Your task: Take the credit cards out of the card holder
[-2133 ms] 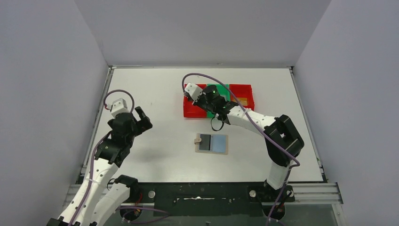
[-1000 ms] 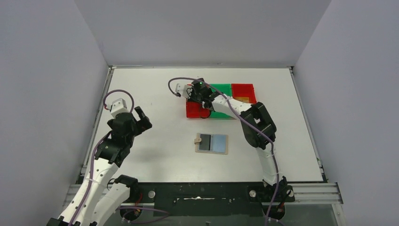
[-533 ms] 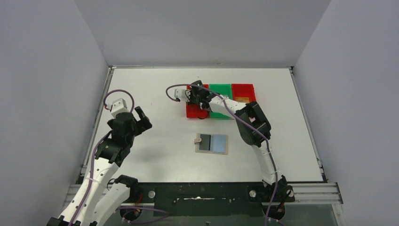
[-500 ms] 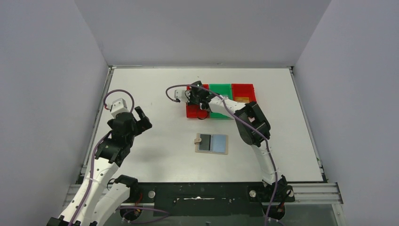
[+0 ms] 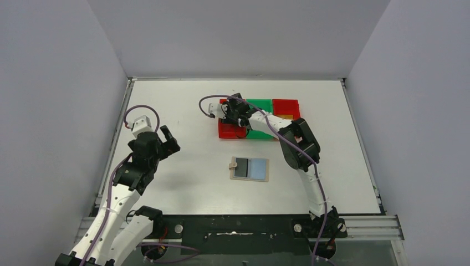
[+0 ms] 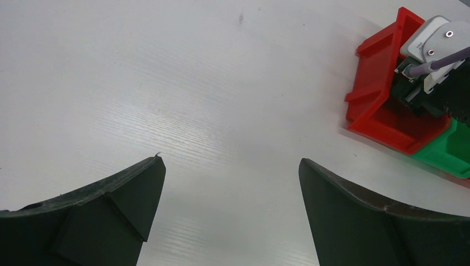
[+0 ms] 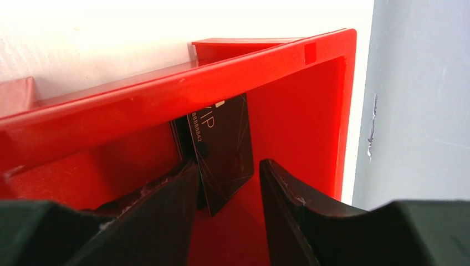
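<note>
1. Grey walls (image 5: 238, 33) close in a white table (image 5: 183, 111), with both arm bases at its near edge.
2. Near the middle of the table the card holder (image 5: 249, 169) lies opened flat. Its small tab (image 5: 233, 164) is at the left end, a black card (image 5: 240, 169) sits on the left half, and pale blue lining (image 5: 258, 168) shows on the right half.
3. Beyond it, toward the far edge, three bins stand in a row, touching: a red bin (image 5: 226, 132) on the left, a green bin (image 5: 259, 104) in the middle, and a second red bin (image 5: 286, 105) on the right. A gold-orange card (image 5: 285, 117) lies in that last bin.
4. The right arm stretches across to the left-hand red bin, and the right gripper (image 7: 228, 166) is down inside it.
5. Its fingers stand apart. A second black card (image 7: 221, 147) with pale lettering stands tilted between them, leaning against the bin's wall.
6. That card touches the finger on the left of the wrist view, while red plastic shows between it and the other finger, so it is not clamped.
7. The left gripper (image 6: 231, 160) hangs over bare table on the left, well apart from holder and bins. Its jaws are spread wide with nothing between them.
</note>
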Available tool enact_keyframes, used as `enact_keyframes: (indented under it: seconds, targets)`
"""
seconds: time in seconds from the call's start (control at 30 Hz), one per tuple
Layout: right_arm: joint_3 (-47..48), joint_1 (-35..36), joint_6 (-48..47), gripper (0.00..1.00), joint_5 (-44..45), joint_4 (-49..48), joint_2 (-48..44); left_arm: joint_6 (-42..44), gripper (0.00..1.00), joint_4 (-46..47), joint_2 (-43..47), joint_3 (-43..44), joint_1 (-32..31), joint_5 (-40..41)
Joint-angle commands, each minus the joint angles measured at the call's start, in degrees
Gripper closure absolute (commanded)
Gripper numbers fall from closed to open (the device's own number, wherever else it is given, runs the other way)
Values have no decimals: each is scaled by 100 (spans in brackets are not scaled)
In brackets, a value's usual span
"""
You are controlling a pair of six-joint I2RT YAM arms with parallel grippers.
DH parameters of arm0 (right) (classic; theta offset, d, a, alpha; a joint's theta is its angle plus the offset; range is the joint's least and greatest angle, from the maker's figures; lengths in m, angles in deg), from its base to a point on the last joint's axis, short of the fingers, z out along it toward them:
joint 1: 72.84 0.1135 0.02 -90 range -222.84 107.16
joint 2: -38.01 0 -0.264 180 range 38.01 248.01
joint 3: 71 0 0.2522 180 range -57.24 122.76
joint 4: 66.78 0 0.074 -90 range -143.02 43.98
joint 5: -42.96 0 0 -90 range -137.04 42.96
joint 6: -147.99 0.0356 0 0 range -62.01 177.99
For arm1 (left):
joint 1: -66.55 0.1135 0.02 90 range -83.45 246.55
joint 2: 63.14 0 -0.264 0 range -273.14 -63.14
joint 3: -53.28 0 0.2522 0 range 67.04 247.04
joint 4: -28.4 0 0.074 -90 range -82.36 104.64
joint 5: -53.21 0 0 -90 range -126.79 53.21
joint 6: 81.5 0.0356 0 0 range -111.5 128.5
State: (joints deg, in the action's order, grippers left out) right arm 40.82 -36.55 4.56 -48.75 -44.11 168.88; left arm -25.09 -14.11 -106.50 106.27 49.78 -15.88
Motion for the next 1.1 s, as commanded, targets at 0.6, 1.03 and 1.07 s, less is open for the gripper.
enact_keyframes:
  seconds: [0.6, 1.03, 1.07]
  targets:
    - [-432, -141, 901, 45, -688, -523, -1162, 131, 6, 127, -81, 110, 23, -127]
    - [-3966, -367, 6626, 37, 127, -2142, -4653, 150, 6, 116, -78, 125, 24, -126]
    - [-4181, -387, 7104, 39, 132, -1871, -4878, 158, 6, 109, -74, 137, 25, -137]
